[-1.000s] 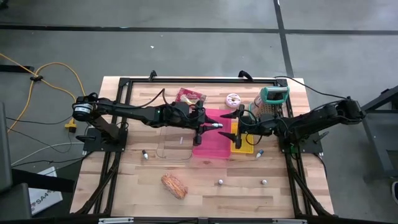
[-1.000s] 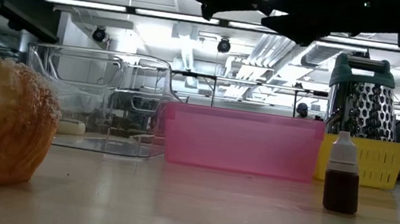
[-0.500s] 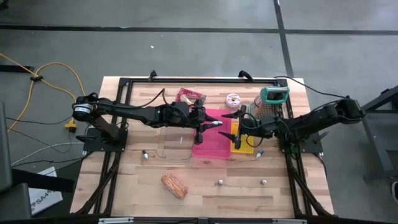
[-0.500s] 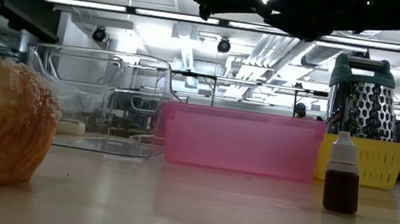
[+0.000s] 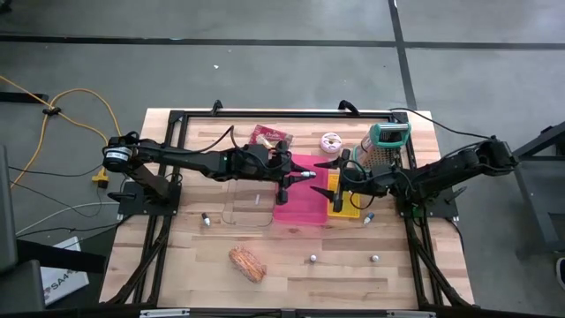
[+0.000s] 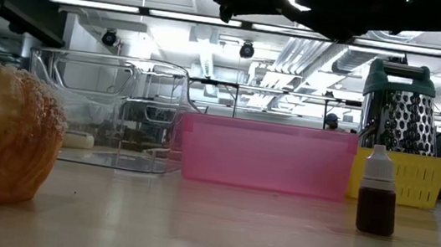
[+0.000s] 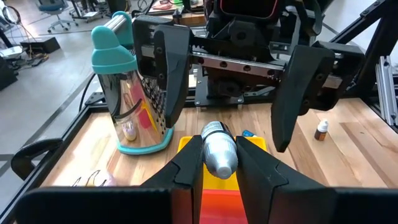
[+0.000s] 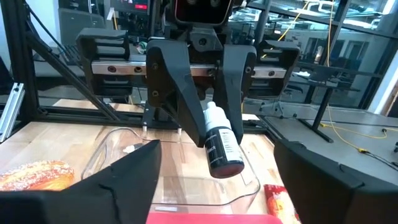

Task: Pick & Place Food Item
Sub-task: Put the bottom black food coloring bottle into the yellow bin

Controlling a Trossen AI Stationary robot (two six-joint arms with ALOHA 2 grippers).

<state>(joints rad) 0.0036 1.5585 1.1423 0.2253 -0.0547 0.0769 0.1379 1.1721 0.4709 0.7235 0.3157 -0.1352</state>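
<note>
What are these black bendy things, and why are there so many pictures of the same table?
They are two robot arms, and each ends in a claw with two fingers. Four cameras look at once: one from above, one down at table height, and one riding on each arm's wrist.

From above, the arms meet over the pink tray in the middle of the wooden table. The left claw is squeezing a small bottle with a white cap. The right claw faces it with its fingers spread wide, one on each side of the bottle, holding nothing.

On the table there are also a clear tub, a yellow basket, a metal grater with a green top, a pink doughnut, a red snack packet, a bread roll and a tiny brown dropper bottle.
</note>
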